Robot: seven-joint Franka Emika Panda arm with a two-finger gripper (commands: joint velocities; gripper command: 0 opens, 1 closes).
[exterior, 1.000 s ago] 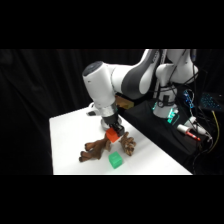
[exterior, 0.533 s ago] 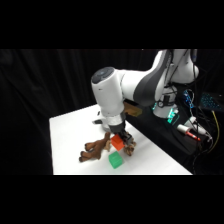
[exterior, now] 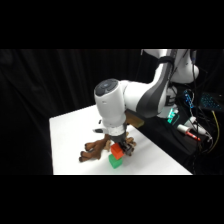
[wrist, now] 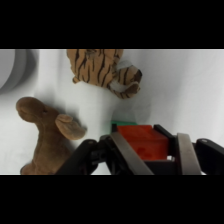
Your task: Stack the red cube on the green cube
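- The red cube (wrist: pixel 144 142) is being held between the two fingers of the end effector (wrist: pixel 150 152), which are closed against its sides.
- In the side view, the red cube (exterior: pixel 118 151) is being carried directly above the green cube (exterior: pixel 116 162); whether the two are touching cannot be told.
- In the wrist view, only a thin green edge (wrist: pixel 123 122) is being shown past the red cube's far side, which suggests near alignment.
- The green cube is resting on the white bench (exterior: pixel 70 135), near its front edge.
- A brown plush toy (wrist: pixel 47 135) and a striped tiger toy (wrist: pixel 102 70) are lying close by, with a grey bowl (wrist: pixel 15 67) at the frame's edge.
- A slight offset is being risked: if the release comes off-centre, the red cube could tip or slide off.
- The green cube could be nudged sideways if the descent is pressed too hard.
- The fingers could be snagged on the brown plush toy while retreating.
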